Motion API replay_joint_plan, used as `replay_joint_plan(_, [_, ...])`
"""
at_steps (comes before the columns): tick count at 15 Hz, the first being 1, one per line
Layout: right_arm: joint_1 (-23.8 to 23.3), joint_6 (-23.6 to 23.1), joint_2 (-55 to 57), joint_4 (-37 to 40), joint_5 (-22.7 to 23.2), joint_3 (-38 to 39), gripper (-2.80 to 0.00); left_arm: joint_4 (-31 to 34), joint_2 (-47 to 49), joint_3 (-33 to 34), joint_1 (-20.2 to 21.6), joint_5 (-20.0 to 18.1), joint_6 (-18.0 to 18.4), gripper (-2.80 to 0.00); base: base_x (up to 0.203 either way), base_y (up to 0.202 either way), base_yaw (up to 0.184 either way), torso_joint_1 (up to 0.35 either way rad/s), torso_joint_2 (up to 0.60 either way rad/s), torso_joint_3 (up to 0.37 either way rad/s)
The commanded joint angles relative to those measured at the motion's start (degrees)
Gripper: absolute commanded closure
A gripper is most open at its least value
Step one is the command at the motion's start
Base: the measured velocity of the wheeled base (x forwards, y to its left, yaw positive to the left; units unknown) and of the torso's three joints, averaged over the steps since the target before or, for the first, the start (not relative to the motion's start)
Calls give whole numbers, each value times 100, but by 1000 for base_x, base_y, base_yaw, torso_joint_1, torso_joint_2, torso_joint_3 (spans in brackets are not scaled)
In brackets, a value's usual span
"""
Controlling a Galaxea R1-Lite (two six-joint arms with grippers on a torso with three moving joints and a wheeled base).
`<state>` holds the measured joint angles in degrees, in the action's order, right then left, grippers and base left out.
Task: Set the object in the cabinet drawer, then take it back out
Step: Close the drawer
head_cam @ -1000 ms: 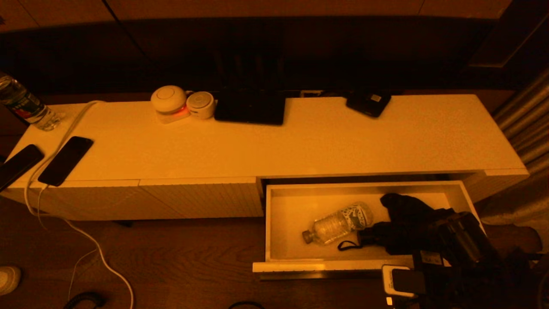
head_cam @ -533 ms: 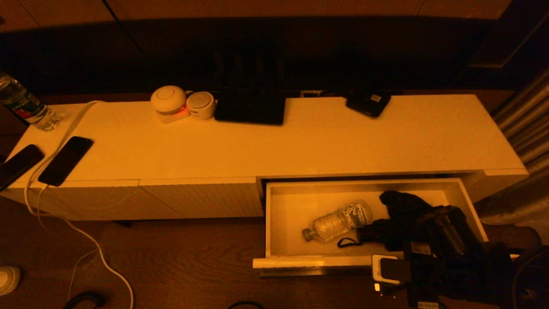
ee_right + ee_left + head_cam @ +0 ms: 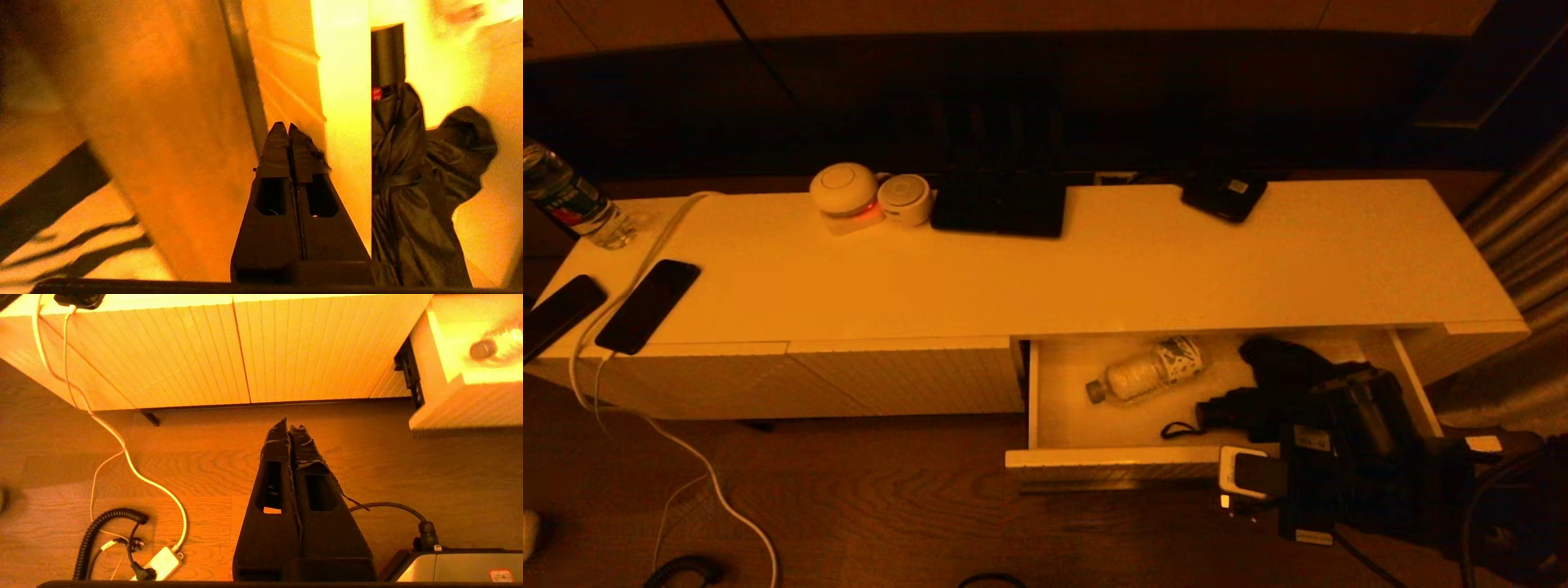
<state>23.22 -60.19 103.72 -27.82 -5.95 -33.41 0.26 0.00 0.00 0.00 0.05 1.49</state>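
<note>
Cabinet (image 3: 1045, 269): long, low and white, running left to right across the head view; ribbed front panels (image 3: 245, 347) without a slot on its left half.
Cabinet drawer (image 3: 1111, 461): at the right half of the cabinet, partly pulled out toward the near side; its ribbed front (image 3: 282, 69) faces the floor side.
Right arm: dark bulk at the near right corner of the drawer, reaching over its front edge.
Right gripper (image 3: 289, 128): fingers pressed together with nothing between them, tips just beside the outer face of the drawer front; whether they touch it I cannot tell.
Left gripper (image 3: 289, 424): fingers together and empty, hanging over the wooden floor (image 3: 204, 465), near side of the ribbed panels, well left of the drawer.
Dark cloth bundle (image 3: 1282, 367): crumpled inside the drawer, right part, against the front wall in the right wrist view (image 3: 421, 171).
Plastic bottle (image 3: 1143, 371): lying on its side on the drawer floor, left of the bundle, cap toward the left, far half of the drawer; free of both grippers.
On the cabinet top: a standing bottle (image 3: 568, 200) at the far left, two phones (image 3: 649, 304) near the left edge, a white cable (image 3: 645, 261).
</note>
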Motion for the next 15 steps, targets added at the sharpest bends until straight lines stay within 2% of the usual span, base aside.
replay_joint_plan(1, [-20,-46,113,-102,6,-96,0,0,0,0,0,3,1,0,0,0,0,0,0,0])
replay_joint_plan(9, [-290,-204,442,-289,-12,-901,0,0,0,0,0,3,1,0,0,0,0,0,0,0])
replay_joint_plan(15, [-360,-186,901,-821,-27,-1313,0,0,0,0,0,3,1,0,0,0,0,0,0,0])
